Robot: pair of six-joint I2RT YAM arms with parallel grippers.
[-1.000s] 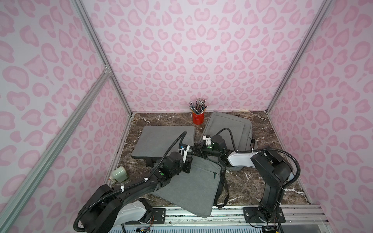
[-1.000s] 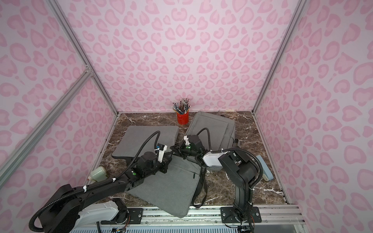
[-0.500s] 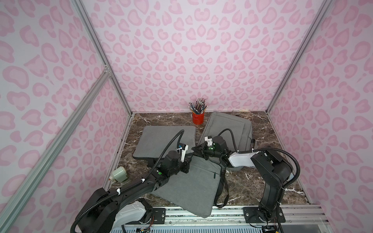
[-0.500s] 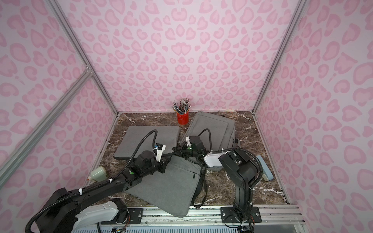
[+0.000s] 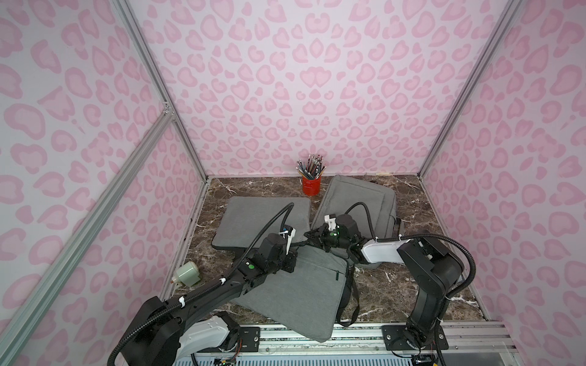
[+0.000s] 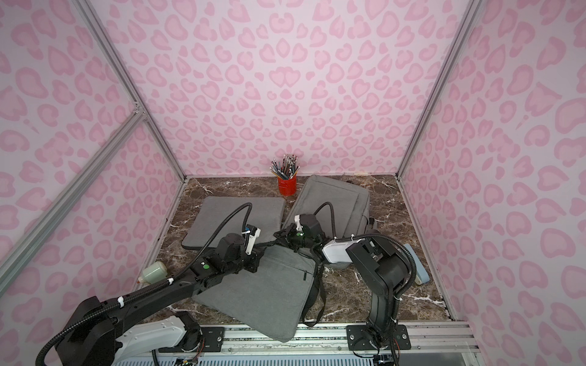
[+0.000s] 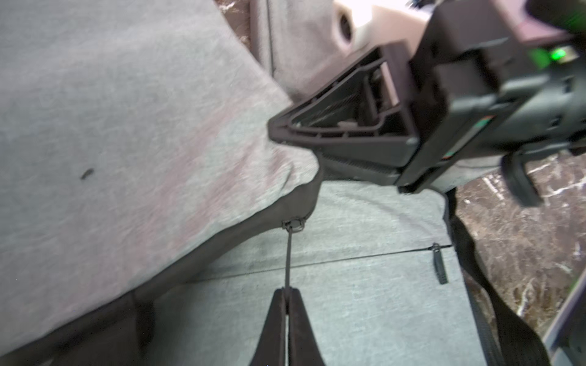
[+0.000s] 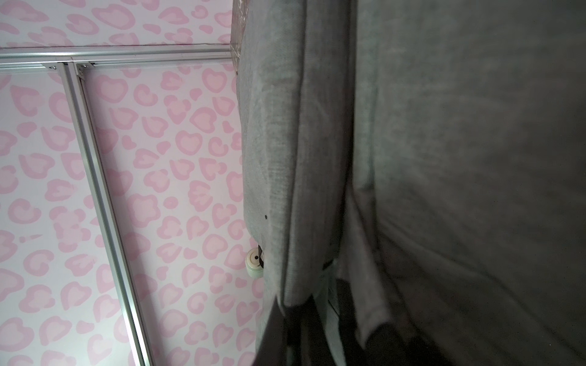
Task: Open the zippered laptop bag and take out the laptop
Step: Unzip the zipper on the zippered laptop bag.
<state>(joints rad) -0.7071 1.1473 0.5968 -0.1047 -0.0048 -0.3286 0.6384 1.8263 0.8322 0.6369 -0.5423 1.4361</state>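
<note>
The grey laptop bag (image 5: 253, 218) (image 6: 228, 218) lies flat at the back left; the laptop is hidden. In the left wrist view my left gripper (image 7: 287, 290) is shut on the thin black zipper pull cord (image 7: 288, 260), which runs taut to the slider (image 7: 293, 224) on the bag's dark edge by its near right corner. In both top views the left gripper (image 5: 296, 250) (image 6: 263, 250) hangs over the front bag. My right gripper (image 5: 307, 234) (image 7: 276, 133) (image 8: 295, 313) is shut on that corner of the laptop bag (image 8: 272, 158).
A second grey bag (image 5: 304, 291) with a black strap lies under both grippers at the front. A grey backpack (image 5: 361, 199) lies back right, behind the right arm. A red cup of pencils (image 5: 311, 185) stands at the back wall. A pale green bottle (image 5: 187, 274) lies by the left wall.
The left gripper has shifted slightly to the left and the right gripper slightly to the right, each keeping its grip. The laptop bag's near edge has shifted a little with the right gripper.
</note>
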